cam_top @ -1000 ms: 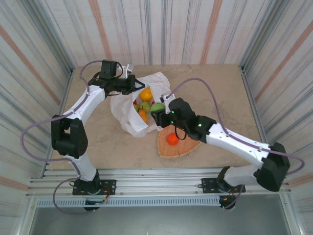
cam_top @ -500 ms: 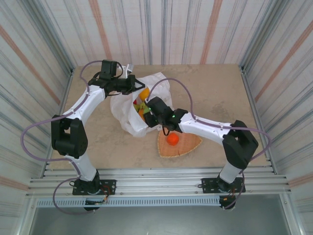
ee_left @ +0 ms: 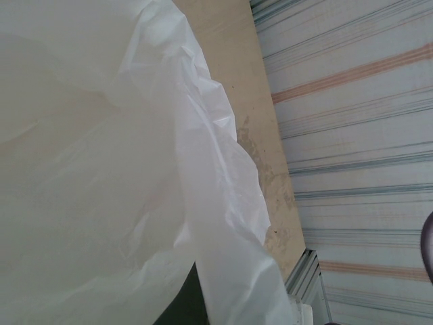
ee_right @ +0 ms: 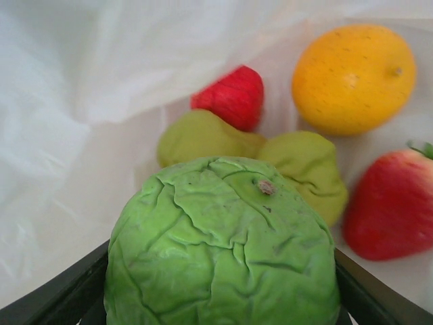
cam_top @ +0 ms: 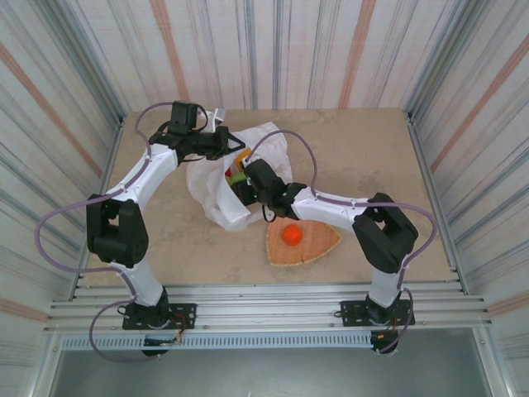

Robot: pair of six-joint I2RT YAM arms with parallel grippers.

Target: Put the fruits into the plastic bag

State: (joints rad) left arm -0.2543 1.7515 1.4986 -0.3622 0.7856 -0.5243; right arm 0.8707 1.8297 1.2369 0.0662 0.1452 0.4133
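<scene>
Right arm [cam_top: 331, 207] deeper into plastic bag [cam_top: 208, 180], elbow bent, gripper [cam_top: 241, 185] around green fruit [ee_right: 220, 264].

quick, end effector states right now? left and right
left end effector: closed on the plastic bag rim
right end effector: holding a green fruit

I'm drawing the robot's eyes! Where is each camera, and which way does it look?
Top external: high behind the bases, looking down on the table; left arm and right arm show.
Left wrist: on the left arm, facing the plastic bag up close.
Right wrist: on the right arm, inside the bag, facing the green fruit between its pincer fingers.
Shared: all see the bag.
</scene>
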